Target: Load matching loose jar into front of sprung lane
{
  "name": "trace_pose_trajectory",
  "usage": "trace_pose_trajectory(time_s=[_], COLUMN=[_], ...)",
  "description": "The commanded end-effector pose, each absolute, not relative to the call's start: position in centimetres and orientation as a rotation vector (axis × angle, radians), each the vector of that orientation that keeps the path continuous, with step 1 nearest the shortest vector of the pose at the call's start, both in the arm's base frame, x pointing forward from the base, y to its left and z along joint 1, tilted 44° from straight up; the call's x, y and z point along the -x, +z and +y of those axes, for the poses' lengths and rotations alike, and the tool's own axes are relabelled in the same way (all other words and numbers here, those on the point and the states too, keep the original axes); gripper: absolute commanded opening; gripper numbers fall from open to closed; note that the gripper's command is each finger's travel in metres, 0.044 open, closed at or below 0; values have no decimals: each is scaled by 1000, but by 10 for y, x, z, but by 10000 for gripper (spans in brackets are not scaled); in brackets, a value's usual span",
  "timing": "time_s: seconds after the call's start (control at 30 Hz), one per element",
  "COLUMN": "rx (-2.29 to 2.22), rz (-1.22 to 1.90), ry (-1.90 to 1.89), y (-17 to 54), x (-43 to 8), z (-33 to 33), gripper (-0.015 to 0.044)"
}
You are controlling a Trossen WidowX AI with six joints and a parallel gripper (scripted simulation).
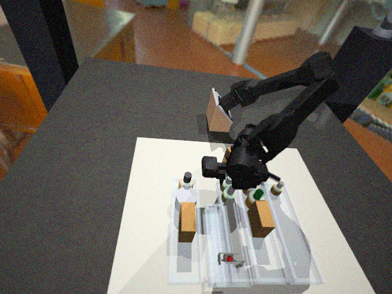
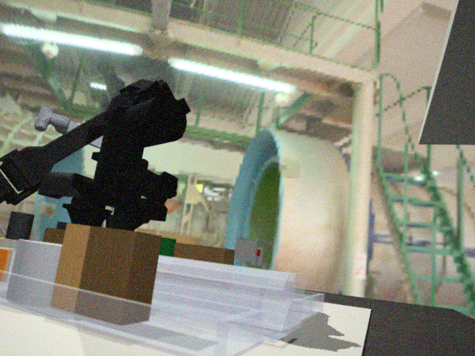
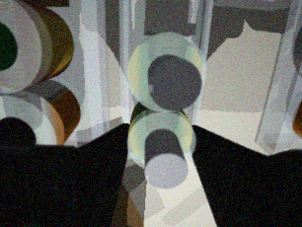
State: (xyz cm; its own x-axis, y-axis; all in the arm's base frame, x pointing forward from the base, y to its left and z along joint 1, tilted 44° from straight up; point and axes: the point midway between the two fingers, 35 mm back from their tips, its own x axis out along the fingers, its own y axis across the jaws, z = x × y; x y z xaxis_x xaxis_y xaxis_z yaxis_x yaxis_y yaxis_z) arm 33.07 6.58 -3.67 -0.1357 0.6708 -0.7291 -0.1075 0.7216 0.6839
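The gripper [image 3: 162, 129] [image 2: 106, 224] is shut on a pale-green jar with a grey cap [image 3: 167, 160]. In the top view this jar [image 1: 226, 182] shows partly beside the black wrist, which hides the fingertips. A matching jar [image 3: 173, 74] [image 1: 229, 195] stands in the clear sprung lane [image 1: 219, 232], directly behind the held one. The two lie in a row in line with the lane, very close together; whether they touch cannot be told. The held jar's base, the low front stop and the contact with the pusher plate are hidden or unclear.
A green-capped jar [image 1: 258, 194] [image 3: 7, 46] and a dark-capped jar [image 3: 17, 130] stand in the neighbouring lane. A brown box [image 1: 264, 217] stands behind them. Another box [image 1: 188, 219] [image 2: 116, 273] and a black-capped bottle [image 1: 187, 178] are in the left lane. A small red marker [image 1: 230, 259] is at the far end.
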Motion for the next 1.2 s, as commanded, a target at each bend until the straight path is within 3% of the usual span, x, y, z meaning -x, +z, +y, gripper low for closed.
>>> trace_pose_trajectory(time_s=[0.0, 0.63, 0.97, 1.17], rx=[-471, -471, -471, -471], rz=[1562, 1562, 1562, 1562], ry=[723, 723, 723, 723], y=[-36, -37, -37, -33], x=[-332, -328, -329, -330], z=[67, 65, 65, 62], gripper=[0, 0, 262, 278])
